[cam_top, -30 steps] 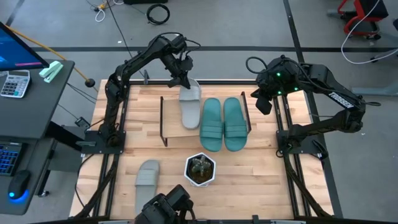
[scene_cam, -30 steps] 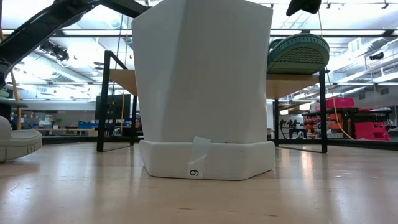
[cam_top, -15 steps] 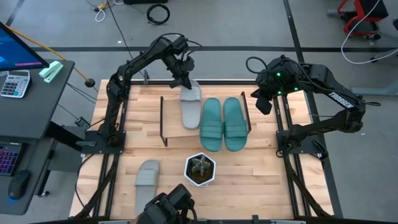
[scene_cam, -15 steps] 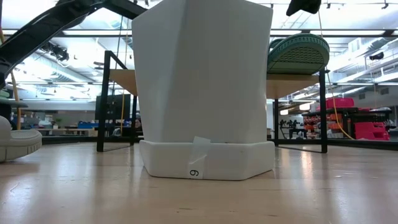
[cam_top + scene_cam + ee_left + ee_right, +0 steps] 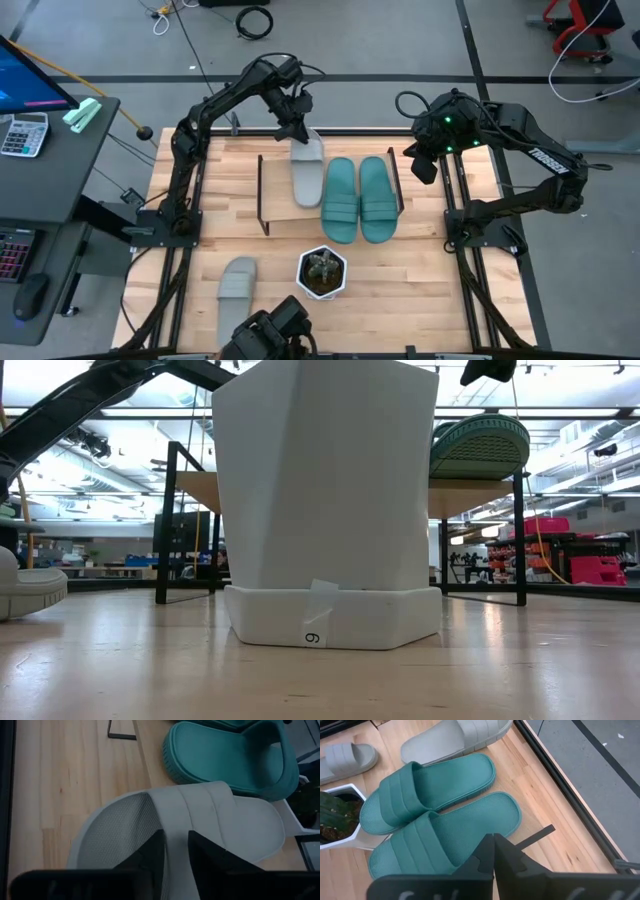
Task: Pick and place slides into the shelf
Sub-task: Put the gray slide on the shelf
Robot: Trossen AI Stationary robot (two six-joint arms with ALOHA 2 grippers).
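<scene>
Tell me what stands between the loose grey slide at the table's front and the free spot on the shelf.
Nothing visible blocks it. The loose grey slide lies left of the white plant pot, and the shelf has bare board left of the other grey slide, where the left tool is.

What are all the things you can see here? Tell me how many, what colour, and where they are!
teal slides: two, teal green, side by side on the shelf.
grey slide on the shelf: one, light grey, beside the teal pair.
grey slide on the table: one, light grey, at the near left, off the shelf.
shelf: one, light wood with dark side frames, mid-table.
plant pot: one, white, six-sided, in front of the shelf.
left tool: one, dark, at the far end of the grey slide on the shelf, fingers close together over its edge.
right tool: one, dark, shut, hanging past the shelf's right end.
</scene>
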